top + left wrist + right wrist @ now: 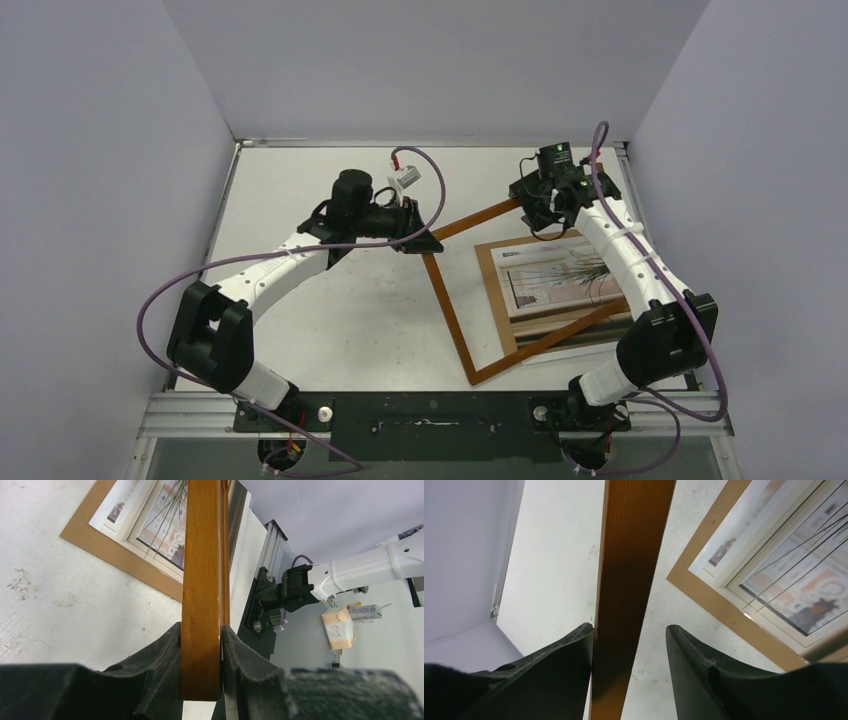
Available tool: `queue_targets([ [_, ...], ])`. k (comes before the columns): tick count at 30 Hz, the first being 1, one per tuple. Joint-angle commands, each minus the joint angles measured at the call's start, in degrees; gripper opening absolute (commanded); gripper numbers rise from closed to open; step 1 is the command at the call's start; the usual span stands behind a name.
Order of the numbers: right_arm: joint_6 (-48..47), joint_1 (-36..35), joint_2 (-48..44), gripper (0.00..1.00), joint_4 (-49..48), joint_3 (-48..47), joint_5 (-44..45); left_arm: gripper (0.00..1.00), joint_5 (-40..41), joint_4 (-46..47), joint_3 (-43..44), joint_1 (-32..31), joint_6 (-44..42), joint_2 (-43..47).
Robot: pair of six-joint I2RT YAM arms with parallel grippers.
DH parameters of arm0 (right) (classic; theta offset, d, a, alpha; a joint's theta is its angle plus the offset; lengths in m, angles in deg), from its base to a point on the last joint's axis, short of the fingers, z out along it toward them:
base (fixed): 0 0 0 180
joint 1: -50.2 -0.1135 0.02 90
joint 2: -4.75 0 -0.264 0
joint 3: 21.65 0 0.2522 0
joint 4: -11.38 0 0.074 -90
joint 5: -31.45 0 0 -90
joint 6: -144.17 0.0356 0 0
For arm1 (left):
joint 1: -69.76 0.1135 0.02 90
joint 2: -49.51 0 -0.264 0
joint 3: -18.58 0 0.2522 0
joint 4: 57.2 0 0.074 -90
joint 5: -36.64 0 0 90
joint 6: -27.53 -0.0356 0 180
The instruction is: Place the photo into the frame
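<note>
White bench (330,330), grey walls: the left pincer (201,635) is clamped tight on a rail of the frame (445,305), which sits askew over the backing panel (489,290) carrying the photo (555,275); the right pincer (630,630) straddles the far rail, parted, not gripping.

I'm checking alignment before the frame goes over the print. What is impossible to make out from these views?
Top view: the right side of the frame and of the photo, hidden under the right arm.
Top view: fingertips of the right tool, hidden by its own wrist.
Left wrist view: part of the photo, behind a bar of the frame.
Right wrist view: most of the photo, cut off by the right edge.
</note>
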Motion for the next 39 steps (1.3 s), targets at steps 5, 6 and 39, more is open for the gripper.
queue_targets([
  [5, 5.7, -4.4, -9.8, 0.52, -4.9, 4.9, 1.1, 0.0, 4.4, 0.6, -0.9, -0.3, -3.6, 4.2],
  [6, 6.3, -4.7, -10.4, 0.5, -5.8, 5.8, 1.3, 0.0, 4.6, 0.7, -1.1, -0.3, -3.5, 4.5],
  [39, 11.6, -12.6, -18.1, 0.01, -2.5, 1.7, 20.6, 0.77, 3.8, -0.3, 1.7, -0.6, -0.4, 16.8],
])
